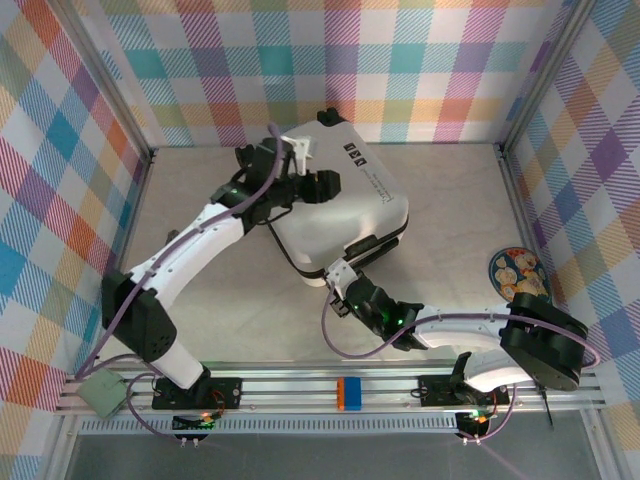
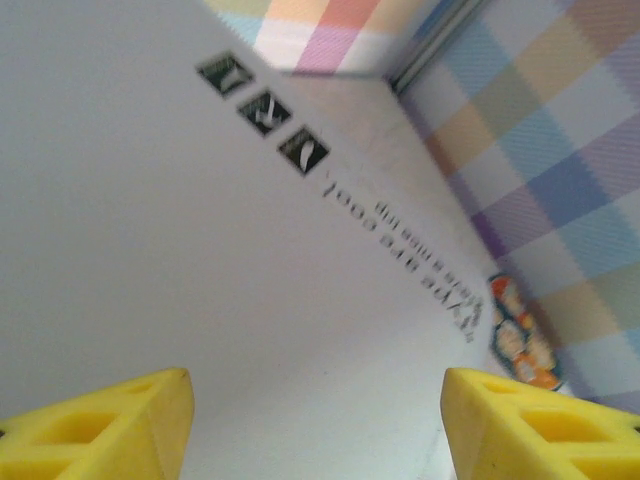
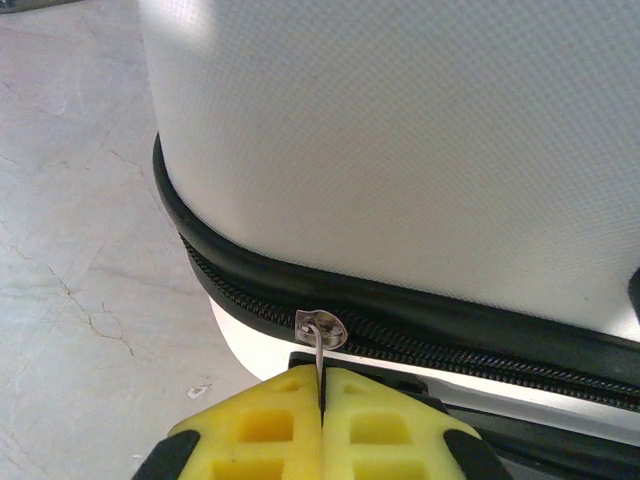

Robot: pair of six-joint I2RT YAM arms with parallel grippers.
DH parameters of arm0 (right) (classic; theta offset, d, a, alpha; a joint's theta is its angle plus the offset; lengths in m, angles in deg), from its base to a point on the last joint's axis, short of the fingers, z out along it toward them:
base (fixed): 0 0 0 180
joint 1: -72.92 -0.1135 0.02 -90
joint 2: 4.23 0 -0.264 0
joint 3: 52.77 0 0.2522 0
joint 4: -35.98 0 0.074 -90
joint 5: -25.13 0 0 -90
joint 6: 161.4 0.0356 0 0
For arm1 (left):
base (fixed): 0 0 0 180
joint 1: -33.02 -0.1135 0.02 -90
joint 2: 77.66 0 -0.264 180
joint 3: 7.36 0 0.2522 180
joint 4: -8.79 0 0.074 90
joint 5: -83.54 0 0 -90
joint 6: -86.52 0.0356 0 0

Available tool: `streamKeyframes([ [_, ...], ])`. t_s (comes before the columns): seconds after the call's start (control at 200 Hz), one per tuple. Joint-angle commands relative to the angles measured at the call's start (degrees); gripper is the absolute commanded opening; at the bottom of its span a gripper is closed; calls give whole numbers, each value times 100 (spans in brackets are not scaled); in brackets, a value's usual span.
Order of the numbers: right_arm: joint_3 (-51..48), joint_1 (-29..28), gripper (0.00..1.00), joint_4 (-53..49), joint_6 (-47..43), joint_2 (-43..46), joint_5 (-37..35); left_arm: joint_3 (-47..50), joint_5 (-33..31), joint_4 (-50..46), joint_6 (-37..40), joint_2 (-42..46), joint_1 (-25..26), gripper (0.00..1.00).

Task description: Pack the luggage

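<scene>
The luggage (image 1: 345, 215) lies closed on the table, white shell up, with small dark printed marks near its far edge. My left gripper (image 1: 322, 184) hovers over the shell's left part. In the left wrist view its yellow fingers (image 2: 110, 425) stand wide apart over the white shell (image 2: 200, 250), and the gripper (image 2: 315, 405) is open with nothing between them. My right gripper (image 1: 338, 278) is at the luggage's near corner. In the right wrist view it (image 3: 322, 385) is shut on the metal zipper pull (image 3: 319, 350), which hangs from the slider on the black zipper band (image 3: 450, 345).
A round colourful plate (image 1: 518, 272) lies near the right wall, also seen as the plate (image 2: 520, 335) past the shell's edge. Checked walls close in the table on three sides. A blue and orange block (image 1: 347, 392) sits on the front rail.
</scene>
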Motion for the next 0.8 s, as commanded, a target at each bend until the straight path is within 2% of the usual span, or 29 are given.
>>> streamKeyframes([
  [0.0,259,-61,0,577,-24,50,104,-36,-593,-385,240,-332,261,65],
  [0.235,253,100,0,170,389,147,-430,508,-1445,-476,89,-458,375,62],
  [0.26,299,127,0,-18,649,134,-889,537,-1500,-502,88,-481,374,62],
  [0.3,524,200,0,-831,1348,97,-2076,553,-1619,-561,88,-519,373,62],
  [0.345,652,257,0,-1446,1769,48,-2824,586,-1677,-600,79,-551,369,62],
  [0.375,655,252,0,-1548,1816,33,-3048,612,-1712,-615,82,-560,367,62],
  [0.42,594,304,0,-1446,1705,54,-2904,653,-1745,-596,82,-563,366,61],
  [0.485,186,365,0,-331,1062,127,-1920,693,-1765,-581,88,-567,364,61],
  [0.545,103,463,0,-105,901,107,-1355,694,-1779,-607,114,-565,353,61],
  [0.665,147,611,0,-239,830,91,-1336,754,-1862,-657,150,-535,277,61],
  [0.795,-11,917,0,-582,1224,498,-1357,863,-1864,-657,150,-486,119,60],
])
